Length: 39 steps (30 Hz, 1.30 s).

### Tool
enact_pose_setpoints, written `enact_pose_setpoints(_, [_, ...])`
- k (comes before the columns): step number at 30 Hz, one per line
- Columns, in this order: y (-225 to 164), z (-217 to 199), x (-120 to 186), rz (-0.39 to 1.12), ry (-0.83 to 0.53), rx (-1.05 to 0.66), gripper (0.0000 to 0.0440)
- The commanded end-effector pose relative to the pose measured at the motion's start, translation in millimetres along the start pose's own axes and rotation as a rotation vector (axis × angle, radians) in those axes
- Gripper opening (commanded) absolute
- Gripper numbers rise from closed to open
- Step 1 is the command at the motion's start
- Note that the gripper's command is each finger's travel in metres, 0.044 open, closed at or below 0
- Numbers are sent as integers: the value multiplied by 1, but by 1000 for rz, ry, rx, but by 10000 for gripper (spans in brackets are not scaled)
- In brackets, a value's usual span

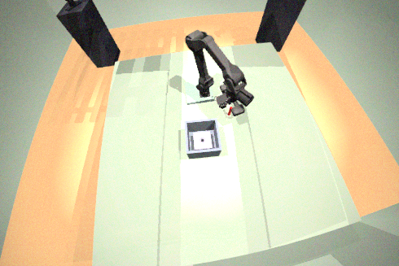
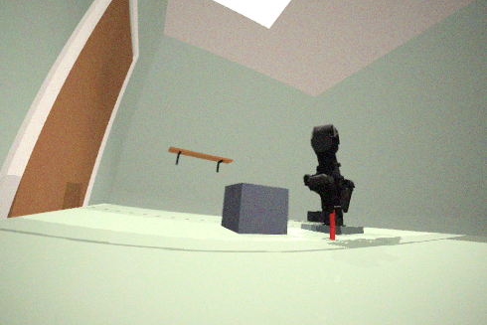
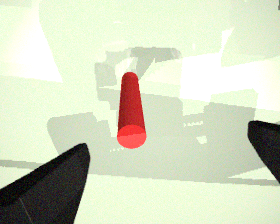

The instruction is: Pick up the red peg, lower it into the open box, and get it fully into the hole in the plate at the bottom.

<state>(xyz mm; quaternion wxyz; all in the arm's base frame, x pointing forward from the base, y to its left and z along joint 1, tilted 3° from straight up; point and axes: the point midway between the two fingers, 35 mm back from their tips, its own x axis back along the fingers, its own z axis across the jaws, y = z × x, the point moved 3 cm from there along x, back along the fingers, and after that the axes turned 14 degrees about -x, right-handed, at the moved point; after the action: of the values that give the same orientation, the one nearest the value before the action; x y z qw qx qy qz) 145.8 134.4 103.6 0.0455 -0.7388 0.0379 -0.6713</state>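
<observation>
The red peg stands upright on the table, to the right of the open box in the top and exterior views. My gripper is wide open and empty, pointing down close above the peg. In the wrist view the peg's top face lies between the two fingertips sideways, nearer the left finger and slightly ahead of the fingertip line. The grey-blue box is open at the top. A white plate with a small dark hole lies on its bottom.
The arm's base stands behind the box, on a flat plate whose front edge shows as a thin dark line. Two dark pedestals carrying other arms stand at the back left and back right.
</observation>
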Motion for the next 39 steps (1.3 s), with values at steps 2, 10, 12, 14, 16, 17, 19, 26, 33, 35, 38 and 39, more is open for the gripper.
enact_pose_setpoints(2, [5,3,-12,-12,0,-4,426])
enact_pose_setpoints(10, [8,11,-30,-16,2,5,280])
enact_pose_setpoints(12, [8,13,-32,-16,2,12,229])
enact_pose_setpoints(14, [8,15,-34,-15,1,20,178])
enact_pose_setpoints(16, [8,17,-36,-13,0,29,126])
enact_pose_setpoints(17, [7,18,-36,-10,1,35,100])
enact_pose_setpoints(19, [6,19,-36,-5,0,45,48])
enact_pose_setpoints(26, [-3,26,-20,64,46,48,8])
enact_pose_setpoints(33, [-10,30,5,131,106,56,0])
enact_pose_setpoints(35, [-11,32,14,145,126,61,0])
enact_pose_setpoints(38, [-12,35,28,163,157,71,0])
enact_pose_setpoints(39, [-12,36,33,167,169,74,0])
